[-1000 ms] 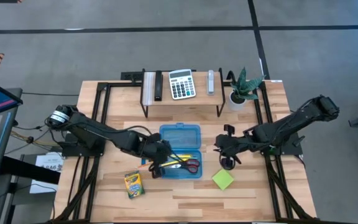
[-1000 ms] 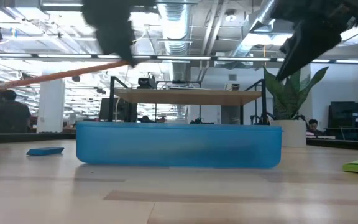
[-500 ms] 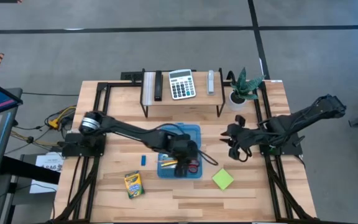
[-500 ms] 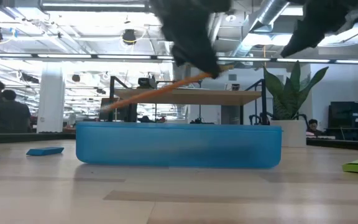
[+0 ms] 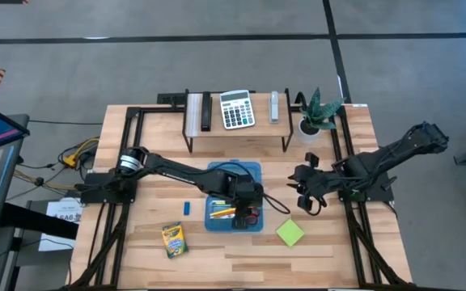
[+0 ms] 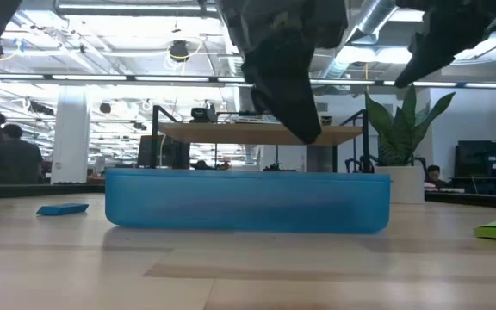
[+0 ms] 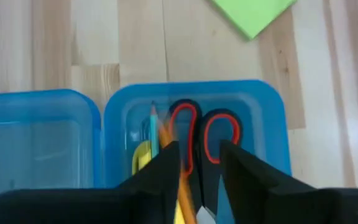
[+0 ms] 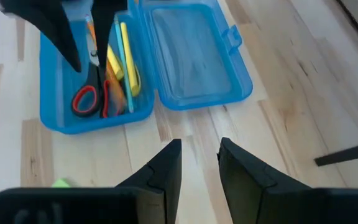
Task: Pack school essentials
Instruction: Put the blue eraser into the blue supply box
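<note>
The left gripper hangs low over the tray half of the open blue pencil case, which sits at the centre of the table; its fingers stand slightly parted around an orange-yellow pencil, and whether they pinch it or have just let it go I cannot tell. The gripper points down into the tray, probably so the pencil drops lengthwise beside the red-handled scissors and the yellow and blue pens already lying there. The case's lid is folded flat toward 12 o'clock, which keeps the tray reachable from above. The right gripper waits off the table surface at about 3 o'clock of the case, its fingers parted and nothing between them, seemingly holding clear so the arms do not cross. Outside the case are the lime-green sticky-note pad at about 5 o'clock, the crayon box at about 7 o'clock, and a small blue eraser just beside the case at 9 o'clock, so I judge the packing roughly half done
</note>
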